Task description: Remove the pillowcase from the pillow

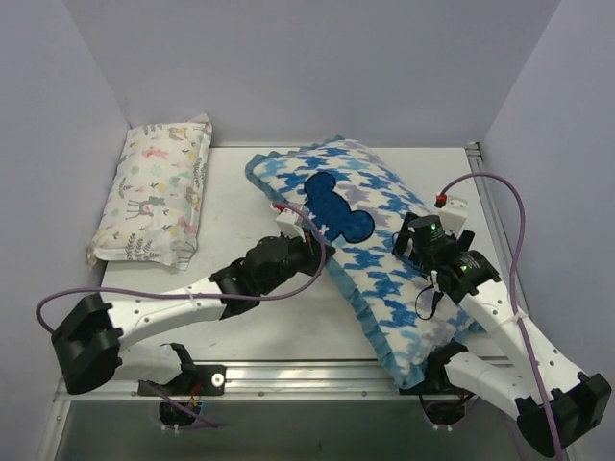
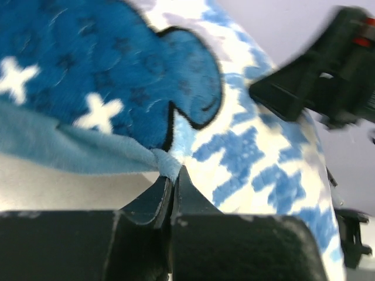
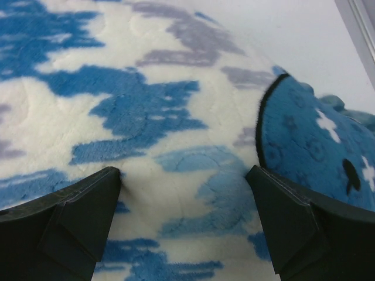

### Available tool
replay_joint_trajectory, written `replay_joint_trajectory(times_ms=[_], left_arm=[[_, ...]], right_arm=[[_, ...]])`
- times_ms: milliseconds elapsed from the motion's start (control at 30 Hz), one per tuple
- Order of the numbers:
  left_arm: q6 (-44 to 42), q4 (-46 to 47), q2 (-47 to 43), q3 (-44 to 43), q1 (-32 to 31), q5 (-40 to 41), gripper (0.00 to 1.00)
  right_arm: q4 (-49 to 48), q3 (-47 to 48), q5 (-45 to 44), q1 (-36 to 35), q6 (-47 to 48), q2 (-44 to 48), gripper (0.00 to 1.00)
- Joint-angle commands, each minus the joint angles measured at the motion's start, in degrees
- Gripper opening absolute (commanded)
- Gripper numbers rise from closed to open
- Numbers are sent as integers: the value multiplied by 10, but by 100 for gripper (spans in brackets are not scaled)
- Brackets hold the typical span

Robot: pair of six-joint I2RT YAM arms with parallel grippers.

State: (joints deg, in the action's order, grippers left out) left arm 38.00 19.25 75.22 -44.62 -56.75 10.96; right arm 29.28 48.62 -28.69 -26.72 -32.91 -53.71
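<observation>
**Item 1, pillowcase [image 1: 384,250].** Blue-and-white houndstooth plush. I find it lying slantwise on the desk [image 1: 240,317], running from the middle back down to the near right corner. Its lower end reaches past the desk's near rail, beside the right arm's base. It lies plump and full. A dark blue mouse-head shape [image 1: 336,206] sits on the upper face, towards the far end. A teal frill [image 1: 351,293] runs along the left edge.

**Item 2, pillow.** None of its own surface shows on my screens. The cover hides it.

**Item 3, left pincer [image 2: 174,184].** Fingers together, clamped on a bunched bit of the frill. The grip is at the cover's left edge, just below the mouse-head shape, well above the desk.

**Item 4, right pincer [image 3: 184,193].** Fingers [image 3: 76,205] spread wide, with both tips pressed onto the houndstooth face. A mound of plush bulges between them and nothing is clamped. From above I see it on the cover's right side, across from the left pincer.

**Item 5, small pillow [image 1: 154,192].** Pastel animal print. It lies at the far left of the desk beside the wall, well apart from the cover and both arms.

**Item 6, purple cables [image 1: 519,240].** One trails along each arm.
</observation>
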Motion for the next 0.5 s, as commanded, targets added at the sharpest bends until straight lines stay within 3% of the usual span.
replay_joint_trajectory(times_ms=[0,167,267,367,467], left_arm=[[-123,-43,-116,-67,-62,129,0],[-224,-112,-109,-190,-156,189,0],[-279,-137,-41,-293,-176,197,0],[-313,-173,41,-399,-154,216,0],[-231,-256,120,-484,-60,155,0]], right_arm=[[3,16,-16,3,21,-19,99],[-9,57,86,-5,34,-41,95],[-10,85,109,-26,38,-39,94],[-7,117,120,-23,43,-52,95],[2,147,134,2,53,-73,96]])
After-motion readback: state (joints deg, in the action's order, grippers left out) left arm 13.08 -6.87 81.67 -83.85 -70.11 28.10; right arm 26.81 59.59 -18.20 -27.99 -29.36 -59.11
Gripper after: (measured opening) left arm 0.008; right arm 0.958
